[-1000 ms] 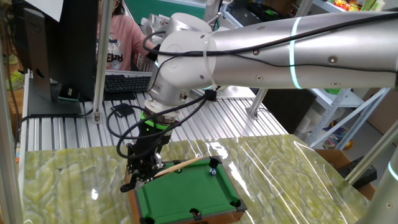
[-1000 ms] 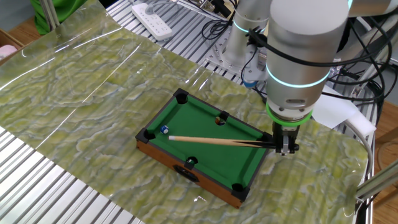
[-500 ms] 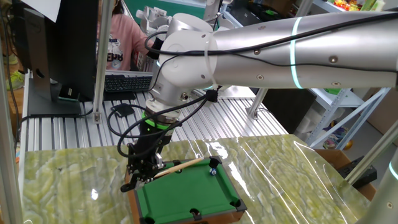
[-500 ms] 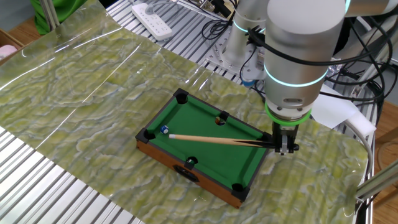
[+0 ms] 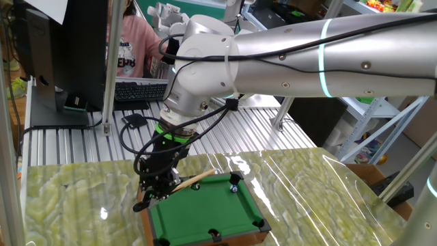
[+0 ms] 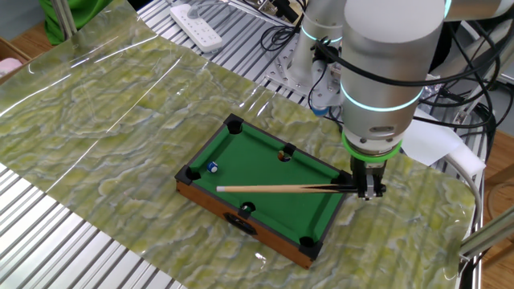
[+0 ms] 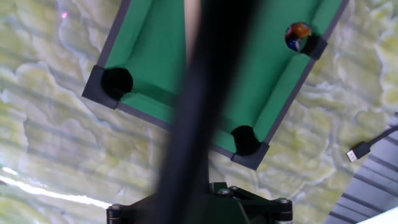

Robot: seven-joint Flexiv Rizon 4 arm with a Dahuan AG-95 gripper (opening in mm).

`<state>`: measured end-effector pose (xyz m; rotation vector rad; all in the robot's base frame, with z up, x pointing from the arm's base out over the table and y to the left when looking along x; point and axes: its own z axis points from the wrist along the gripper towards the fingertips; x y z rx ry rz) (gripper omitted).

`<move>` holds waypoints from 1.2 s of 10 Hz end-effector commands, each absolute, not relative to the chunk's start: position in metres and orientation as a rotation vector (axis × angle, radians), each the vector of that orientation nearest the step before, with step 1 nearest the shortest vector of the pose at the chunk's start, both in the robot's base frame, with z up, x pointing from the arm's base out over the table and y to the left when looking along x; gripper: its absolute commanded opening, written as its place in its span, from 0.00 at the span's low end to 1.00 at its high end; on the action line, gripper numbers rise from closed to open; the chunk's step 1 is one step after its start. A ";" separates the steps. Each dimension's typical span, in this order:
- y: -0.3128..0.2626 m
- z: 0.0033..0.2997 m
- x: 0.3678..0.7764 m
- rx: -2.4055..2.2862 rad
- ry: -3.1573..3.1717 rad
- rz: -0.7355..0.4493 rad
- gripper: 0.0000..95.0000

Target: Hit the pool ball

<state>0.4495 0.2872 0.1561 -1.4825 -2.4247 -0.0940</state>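
Green felt of the miniature pool table [image 6: 265, 181] lay under the cue stick [image 6: 273, 189], whose black butt the gripper [image 6: 368, 191] clamped at the table's end. The pool ball [image 6: 213, 167] sat by a corner pocket, apart from the cue tip. Step judged: aiming; next, swing tip onto ball, then push. Hand view hid the tip but showed another, multicoloured ball [image 7: 298, 36] at a side pocket.

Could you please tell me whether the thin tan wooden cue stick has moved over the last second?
Yes. In the other fixed view, the thin tan wooden cue stick has swung its tip away from the pale bluish-white pool ball, toward the near rail of the miniature green pool table.
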 end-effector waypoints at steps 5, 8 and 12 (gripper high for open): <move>0.286 0.158 0.448 -1.568 -2.377 -0.070 0.00; 0.284 0.163 0.435 -1.542 -2.394 -0.076 0.00; 0.283 0.156 0.407 -1.501 -2.432 -0.054 0.00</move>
